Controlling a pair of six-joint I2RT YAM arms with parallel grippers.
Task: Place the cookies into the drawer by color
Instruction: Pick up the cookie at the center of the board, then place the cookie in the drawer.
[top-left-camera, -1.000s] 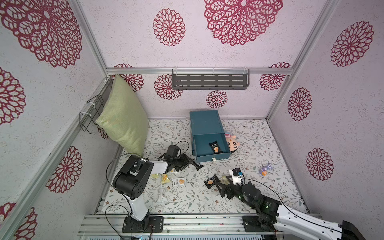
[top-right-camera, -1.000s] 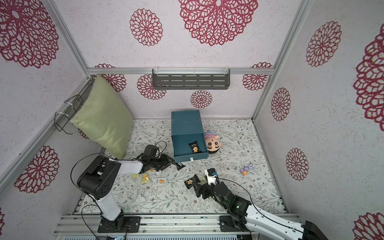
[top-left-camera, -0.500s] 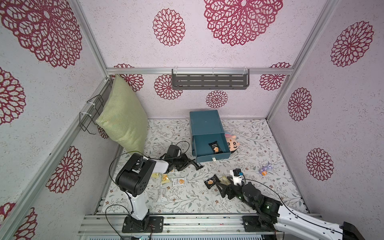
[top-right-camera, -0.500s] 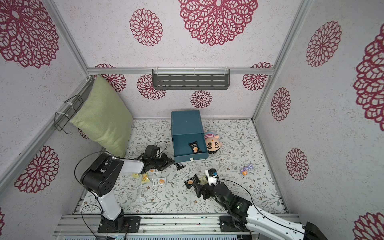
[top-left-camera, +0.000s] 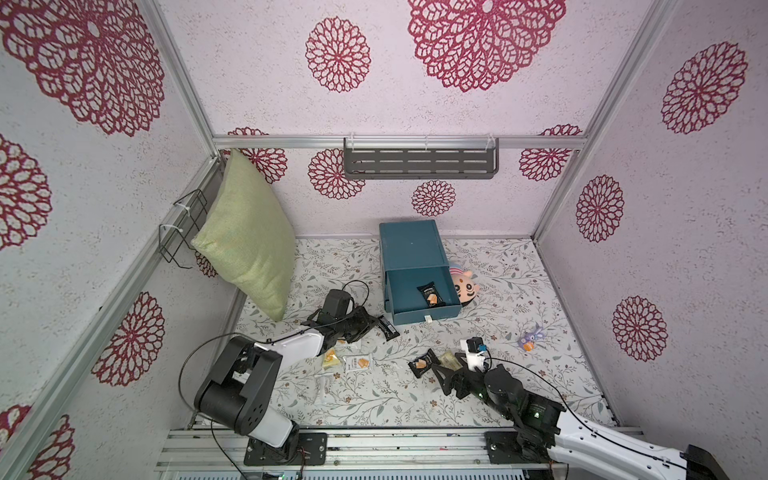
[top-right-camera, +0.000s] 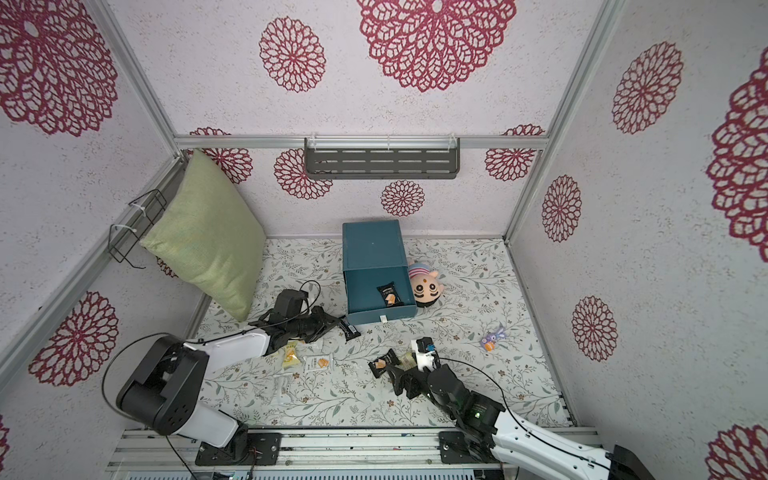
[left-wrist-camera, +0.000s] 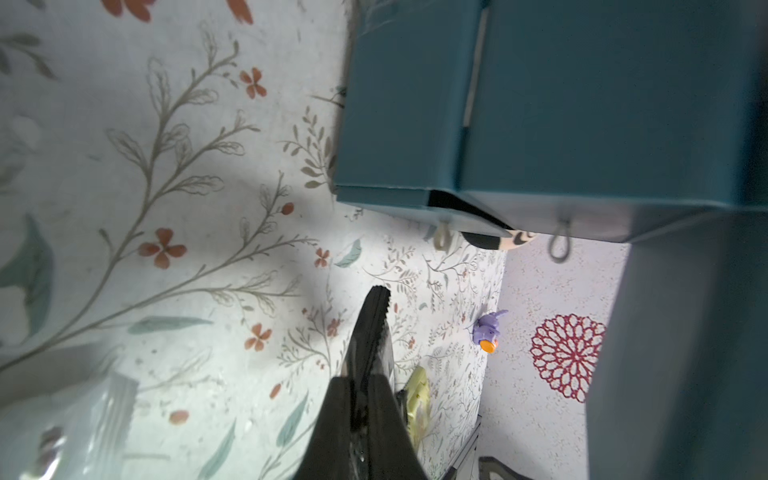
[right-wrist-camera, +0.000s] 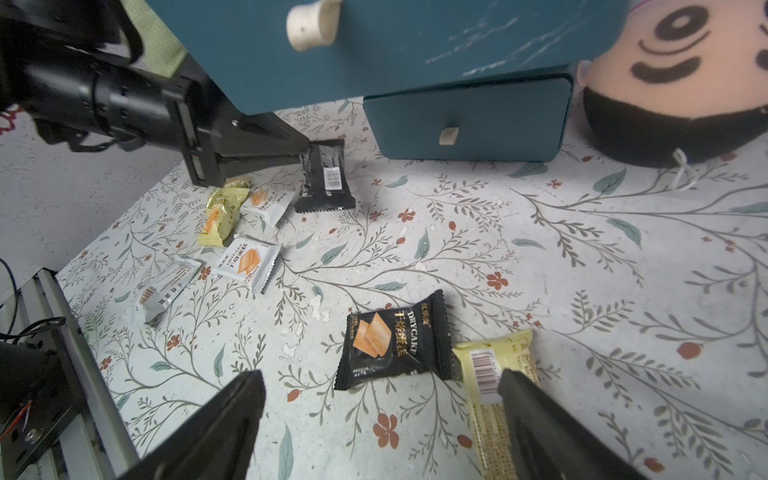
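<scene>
Up at 12 o'clock on the worktop (top-left-camera: 498, 282) sits the drawer (top-left-camera: 409, 249), one tray (top-left-camera: 419, 311) pulled out with a black cookie (top-left-camera: 429, 292) inside. Left tool (right-wrist-camera: 302, 158), just off the drawer's 7 o'clock corner, is pinched tight on a second black cookie (right-wrist-camera: 326, 178) by its end. Right tool (right-wrist-camera: 380, 380) down at 5 o'clock hangs wide apart over a third black cookie (right-wrist-camera: 395, 338) and a yellow cookie (right-wrist-camera: 492, 357). Around 7 o'clock a white cookie (top-left-camera: 358, 363) lies loose.

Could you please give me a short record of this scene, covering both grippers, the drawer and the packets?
left gripper: shut on a black cookie packet near the drawer chest
right gripper: open, close to a loose black packet beside a yellow packet
open drawer: one black packet inside
elsewhere on table: white packets, another yellow packet
</scene>
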